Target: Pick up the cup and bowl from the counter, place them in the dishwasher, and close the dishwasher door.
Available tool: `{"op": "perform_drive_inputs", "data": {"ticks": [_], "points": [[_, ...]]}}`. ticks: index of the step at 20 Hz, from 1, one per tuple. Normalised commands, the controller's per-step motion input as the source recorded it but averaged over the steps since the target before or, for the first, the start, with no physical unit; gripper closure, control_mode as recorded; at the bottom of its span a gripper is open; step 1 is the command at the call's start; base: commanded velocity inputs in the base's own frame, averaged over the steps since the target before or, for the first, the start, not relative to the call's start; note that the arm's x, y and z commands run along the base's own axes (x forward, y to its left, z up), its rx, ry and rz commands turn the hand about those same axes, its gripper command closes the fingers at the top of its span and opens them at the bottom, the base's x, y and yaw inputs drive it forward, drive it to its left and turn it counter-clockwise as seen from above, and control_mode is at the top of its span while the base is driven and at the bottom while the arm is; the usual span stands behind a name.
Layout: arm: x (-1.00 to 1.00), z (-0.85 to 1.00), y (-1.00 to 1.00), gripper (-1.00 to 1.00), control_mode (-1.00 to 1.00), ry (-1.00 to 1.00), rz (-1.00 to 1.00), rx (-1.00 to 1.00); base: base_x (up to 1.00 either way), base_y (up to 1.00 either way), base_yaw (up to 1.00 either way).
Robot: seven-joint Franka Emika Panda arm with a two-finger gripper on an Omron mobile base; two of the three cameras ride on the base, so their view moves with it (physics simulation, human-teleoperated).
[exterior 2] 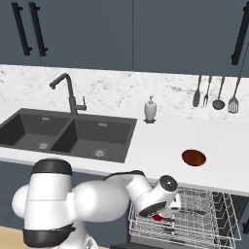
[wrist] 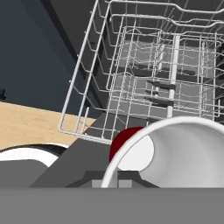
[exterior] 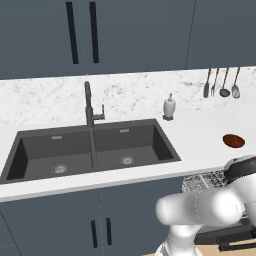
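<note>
The red cup (exterior 2: pixel 158 218) with its white inside (wrist: pixel 175 153) hangs low in the silvery wire rack (exterior 2: pixel 204 221) of the open dishwasher, and my gripper (exterior 2: pixel 164 211) is shut on it. Up close, the cup's red wall (wrist: pixel 124 142) and white rim show in front of the rack (wrist: pixel 144 87), with the dark flat dishwasher door (wrist: pixel 65 164) below. The reddish-brown bowl (exterior 2: pixel 194 157) (exterior: pixel 233 141) sits on the white counter (exterior 2: pixel 160 141) above the dishwasher, apart from the gripper. My fingertips show at the cup's rim.
A dark double sink (exterior 2: pixel 68 133) with a black faucet (exterior 2: pixel 70 92) lies left of the dishwasher. A white soap bottle (exterior 2: pixel 150 110) stands at the back of the counter, and several utensils (exterior 2: pixel 214 95) hang on the wall. Wooden floor (wrist: pixel 26 124) lies beside the door.
</note>
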Motion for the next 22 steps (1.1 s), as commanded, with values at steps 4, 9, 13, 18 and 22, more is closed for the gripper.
{"op": "perform_drive_inputs", "data": {"ticks": [4, 9, 13, 18, 22], "points": [[0.02, 0.02, -0.36, 1.0, -1.0, 0.0, 0.0, 0.04, 0.0, 0.0, 0.0], [0.0, -0.05, -0.13, 1.0, -1.0, 0.0, 0.0, 0.01, 0.0, 0.0, 0.0], [0.07, -0.3, 0.0, 1.0, -1.0, 0.0, 0.0, 0.0, 0.0, 0.0, 0.0], [0.16, -0.34, 0.0, 1.0, -1.0, 0.0, 0.0, 0.0, 0.0, 0.0, 0.0], [0.23, -0.23, 0.0, 1.0, -1.0, 0.0, 0.0, 0.0, 0.0, 0.0, 0.0]]}}
